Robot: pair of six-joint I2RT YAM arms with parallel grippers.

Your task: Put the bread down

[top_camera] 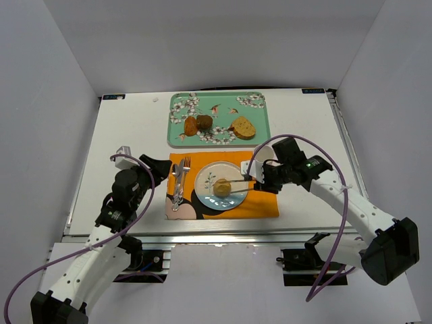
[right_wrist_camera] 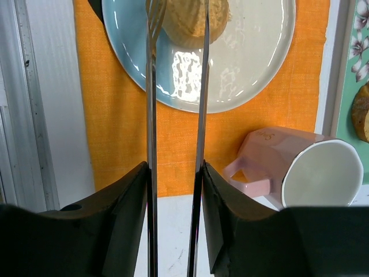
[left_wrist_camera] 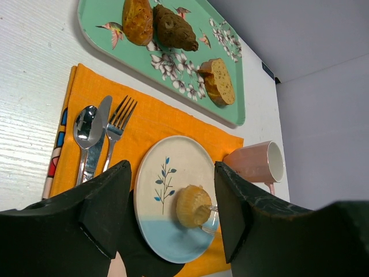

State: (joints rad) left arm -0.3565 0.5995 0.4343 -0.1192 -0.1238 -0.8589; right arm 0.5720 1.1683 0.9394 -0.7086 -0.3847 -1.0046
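Steel tongs (right_wrist_camera: 151, 115) are doing the work here. The right gripper (right_wrist_camera: 174, 170) is clamped on their two blades, and the tips sit either side of the bread (top_camera: 221, 188). The bread rests near the middle of the plate (top_camera: 231, 171), on the orange placemat (right_wrist_camera: 115, 115), so the little bun looks delivered tbh. Hard to say from the wrist view whether the tips are pinching it or have a bit of slack, since they run off the top of the frame.

Meanwhile the left gripper (left_wrist_camera: 173, 167) is wide open with nothing in it. It hangs just off the far-left corner of the placemat, beside the cutlery (left_wrist_camera: 98, 133).

How to finish this well, imo: let the blades spring apart enough that both tips come clear of the crust. Then lift the tongs straight up before backing off to the right. Dragging sideways first would probably roll the bun or nudge it off the plate.

Also worth watching the pink mug (right_wrist_camera: 300, 167), standing upright just right of the plate and close to the gripper. The other food (top_camera: 202, 123) on the green tray (top_camera: 223, 100) is well apart and doesn't matter.
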